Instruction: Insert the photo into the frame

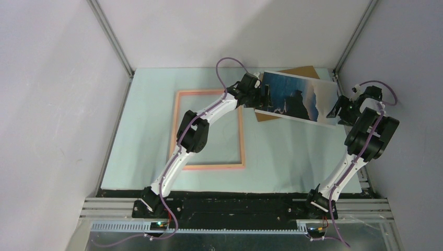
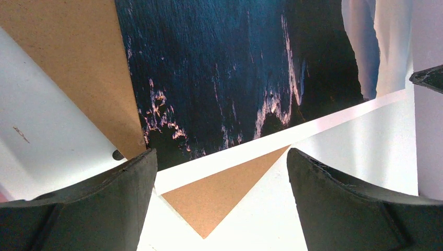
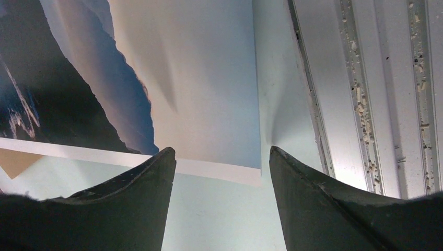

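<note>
The photo [image 1: 295, 97], a blue seascape with dark cliffs, lies face up at the back right, on top of the brown backing board [image 1: 302, 71]. The pink frame [image 1: 177, 123] lies flat at the centre left, with nothing inside it. My left gripper [image 1: 260, 97] is open at the photo's left edge. In the left wrist view, the photo [image 2: 235, 78] and a board corner [image 2: 217, 201] lie between the fingers of that gripper [image 2: 220, 157]. My right gripper [image 1: 338, 111] is open at the photo's right edge. Its wrist view shows the photo's near corner [image 3: 219, 104] just ahead of the gripper [image 3: 222, 151].
The pale green table mat [image 1: 292, 157] ends at aluminium rails on the right [image 3: 365, 94] and at the front [image 1: 235, 206]. White walls close in the left, back and right sides. The left arm's links cross over the frame.
</note>
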{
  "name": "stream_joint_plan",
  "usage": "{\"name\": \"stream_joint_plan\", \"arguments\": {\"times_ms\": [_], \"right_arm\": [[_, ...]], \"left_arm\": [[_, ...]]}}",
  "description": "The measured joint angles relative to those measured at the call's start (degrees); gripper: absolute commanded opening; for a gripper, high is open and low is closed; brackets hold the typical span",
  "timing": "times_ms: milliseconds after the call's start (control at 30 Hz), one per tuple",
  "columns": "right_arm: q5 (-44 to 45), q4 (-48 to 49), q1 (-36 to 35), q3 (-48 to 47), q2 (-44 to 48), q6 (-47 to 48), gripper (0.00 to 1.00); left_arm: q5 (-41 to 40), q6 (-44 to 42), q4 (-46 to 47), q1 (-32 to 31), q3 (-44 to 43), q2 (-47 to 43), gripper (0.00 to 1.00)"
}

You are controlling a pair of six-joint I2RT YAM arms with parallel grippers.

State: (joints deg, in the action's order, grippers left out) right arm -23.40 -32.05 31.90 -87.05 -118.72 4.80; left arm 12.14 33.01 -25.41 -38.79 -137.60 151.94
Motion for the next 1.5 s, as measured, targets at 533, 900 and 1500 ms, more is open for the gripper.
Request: {"name": "stream_joint_plan", "arguments": {"times_ms": [533,900,1500], "right_arm": [[-1.90,-3.58,-0.81,-5.68,-4.00,-1.79,0.68],[-1.40,-3.65,-0.57,-5.79,-4.26,-1.40,0.68],[-1.53,-5.84,-0.35,-7.87,-5.44,-0.22,0.67]], "left_arm": [[1.86,1.99,1.22,-0.07,0.92,0.00,0.96],[2.23,2.14,1.36,-0.35,0.98,0.00,0.96],[2.25,2.12,1.33,-0.37,0.98,0.00,0.95]]}}
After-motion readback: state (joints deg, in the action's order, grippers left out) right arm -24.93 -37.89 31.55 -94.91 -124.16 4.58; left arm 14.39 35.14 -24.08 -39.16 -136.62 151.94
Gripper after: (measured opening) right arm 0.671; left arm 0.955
